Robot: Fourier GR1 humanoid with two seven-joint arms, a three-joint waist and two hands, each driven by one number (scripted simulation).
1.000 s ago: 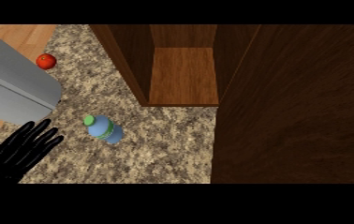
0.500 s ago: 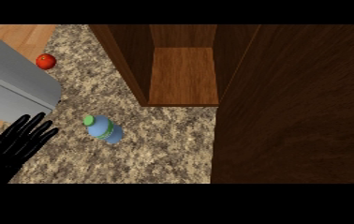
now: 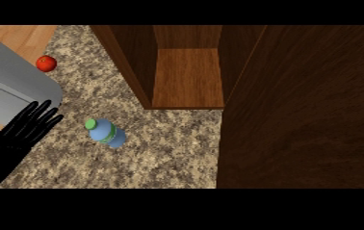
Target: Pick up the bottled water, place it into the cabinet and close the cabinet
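The bottle (blue, with a green cap) stands on the speckled counter, out in front of the open cabinet. The left hand shows at the left edge with its fingers straight and spread, near the bottle but not touching it. A red tomato sits far back, beside a grey box-like object.

No readable text, labels or nos. anywhere, incl. on the bottle.

speckled granite counter, grey box-like object, wood floor
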